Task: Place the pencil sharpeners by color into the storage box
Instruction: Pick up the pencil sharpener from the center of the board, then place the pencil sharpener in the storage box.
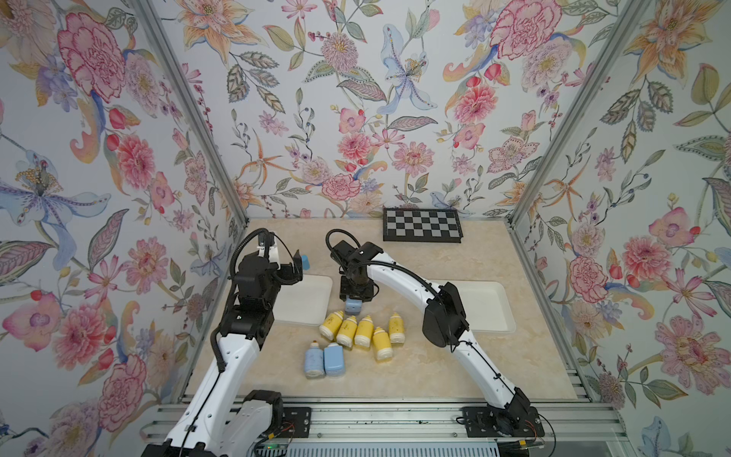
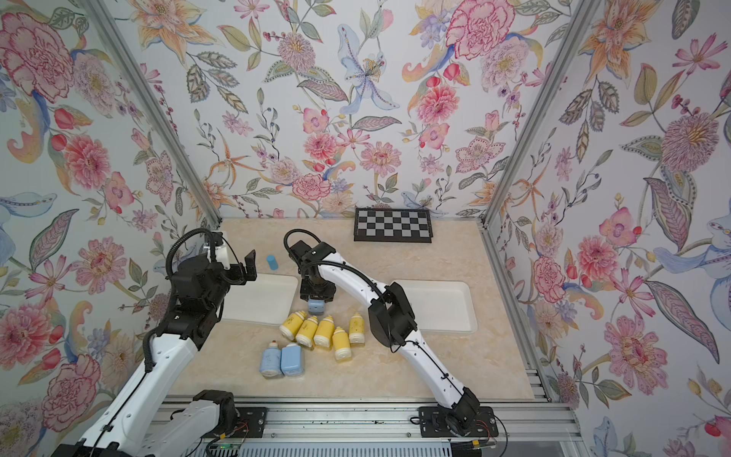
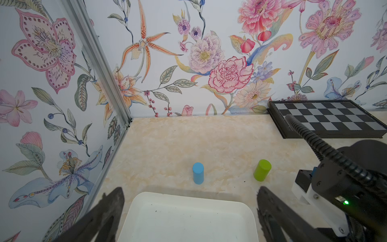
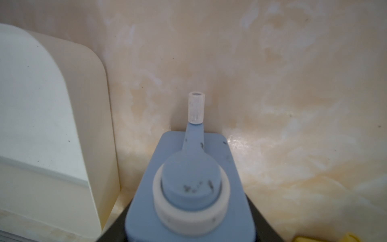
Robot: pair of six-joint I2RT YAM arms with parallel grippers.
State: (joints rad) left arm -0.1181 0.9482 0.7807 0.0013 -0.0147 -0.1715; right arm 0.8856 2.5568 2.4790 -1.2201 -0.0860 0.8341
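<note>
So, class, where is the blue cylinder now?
In both top views the blue cylinder stands just behind the left white tray, on the robot's left; the green cylinder stands beside it.
</note>
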